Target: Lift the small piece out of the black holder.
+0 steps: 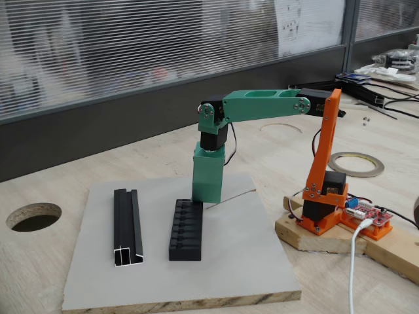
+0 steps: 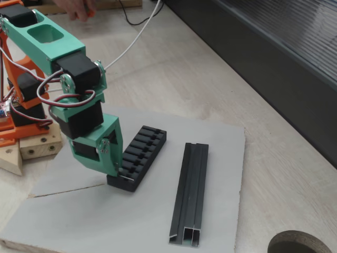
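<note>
Touching black holder (image 2: pixel 138 156), gripper (image 2: pixel 117 169), jaw gap hidden

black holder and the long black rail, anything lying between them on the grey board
Nothing: between the black holder and the rail runs a bare strip of grey board, seen in both fixed views.

Hidden or cut off near the holder

In both fixed views the gripper (image 1: pixel 204 198) (image 2: pixel 117 169) comes down on the holder's (image 1: pixel 186 232) (image 2: pixel 141 153) end, and its green body covers the fingertips, so how the jaws stand cannot be told; the small piece, if it sits in a slot, is too small or covered to make out. At lower right of a fixed view, the table hole (image 2: pixel 297 243) is cut by the bottom edge.
</note>
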